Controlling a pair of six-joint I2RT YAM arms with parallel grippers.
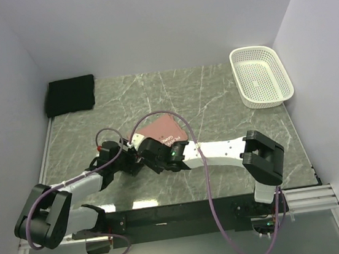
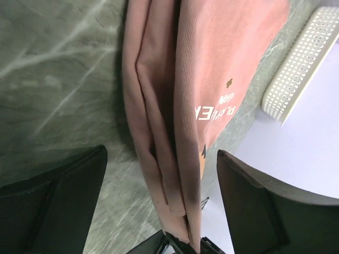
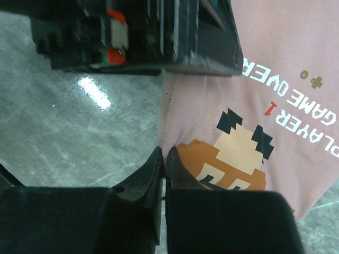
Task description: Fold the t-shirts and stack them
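You see the printed shirt [image 1: 164,131] at the middle of the bench [image 1: 216,106], the folded shirt [image 1: 71,94] back-left, the basket [image 1: 261,78] back-right.

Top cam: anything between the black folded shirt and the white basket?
Nothing. In the top view only bare marble tabletop runs between the black t-shirt and the basket.
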